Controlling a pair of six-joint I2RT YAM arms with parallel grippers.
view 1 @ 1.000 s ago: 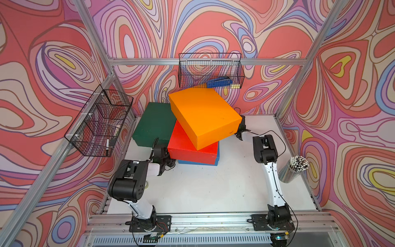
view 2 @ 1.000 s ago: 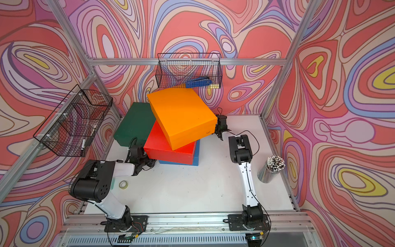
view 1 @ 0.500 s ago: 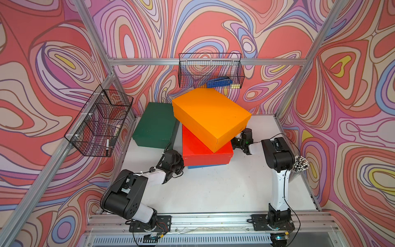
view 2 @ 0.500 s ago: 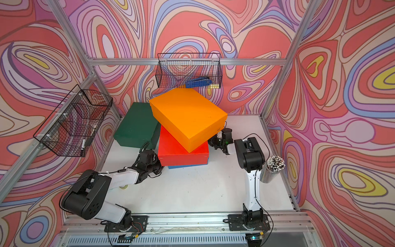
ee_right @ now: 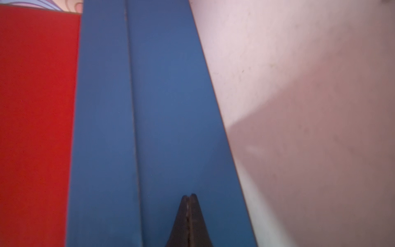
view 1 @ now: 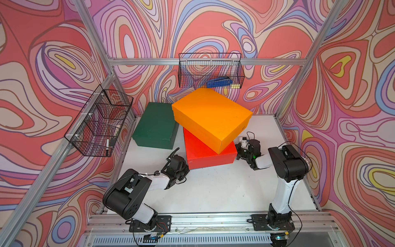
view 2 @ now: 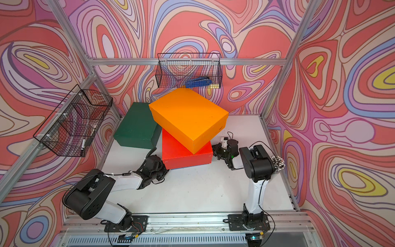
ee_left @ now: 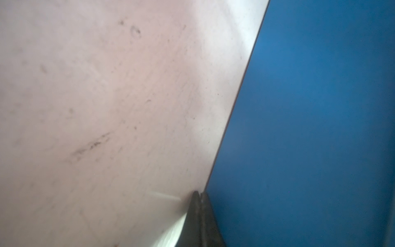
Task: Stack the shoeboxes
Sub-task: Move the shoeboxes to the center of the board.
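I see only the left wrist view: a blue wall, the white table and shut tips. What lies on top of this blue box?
Observer: The red box lies on the blue box.
Operator: Is anything above the red one?
Observer: Yes, the orange box, turned askew, with one corner overhanging.
Operator: Where is the right gripper?
Observer: The right gripper is shut, low beside the blue box's other end.
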